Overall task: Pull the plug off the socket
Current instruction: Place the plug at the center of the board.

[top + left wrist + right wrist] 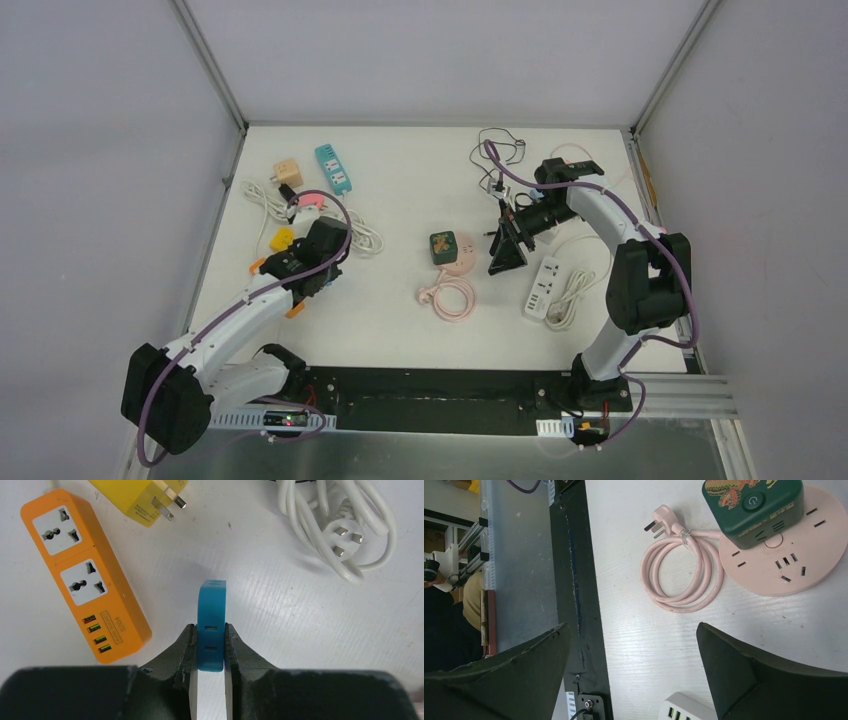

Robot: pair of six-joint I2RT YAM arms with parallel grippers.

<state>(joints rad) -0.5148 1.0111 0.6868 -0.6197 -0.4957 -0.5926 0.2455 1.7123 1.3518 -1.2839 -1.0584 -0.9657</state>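
My left gripper (210,631) (320,245) is shut on a small blue plug block (212,600), pinched upright between both fingers above the white table. Just left of it lies an orange socket strip (85,575) whose two outlets are empty. My right gripper (631,645) (508,248) hangs open with nothing between its fingers, beside a round pink socket (794,555) (458,262) that carries a dark green cube adapter (754,505) (443,245).
A yellow plug (150,500) (283,238) and a coiled white cable (330,535) lie ahead of the left gripper. The pink socket's coiled cord (679,575), a white strip (543,287), a teal strip (333,168), a tan cube (288,172) and dark cables (495,160) are spread over the table.
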